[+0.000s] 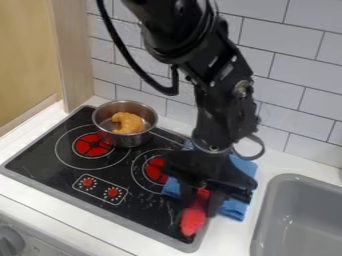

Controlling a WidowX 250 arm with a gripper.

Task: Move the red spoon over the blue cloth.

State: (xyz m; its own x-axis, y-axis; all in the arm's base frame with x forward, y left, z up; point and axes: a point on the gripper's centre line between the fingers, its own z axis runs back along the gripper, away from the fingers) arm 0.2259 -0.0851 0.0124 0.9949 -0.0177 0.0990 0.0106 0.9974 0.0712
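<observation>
Red spoon (193, 222), one; apparently pinched by gripper (199, 210) fingers for transfer over blue cloth (244, 167) alongside.

Blue cloth (246, 167) partly out of sight behind the jaws, sink (300, 220) partly beyond right and bottom edges

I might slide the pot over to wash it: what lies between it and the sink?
The camera view shows the right-hand burner, the blue cloth and the gripper holding the red spoon.
</observation>
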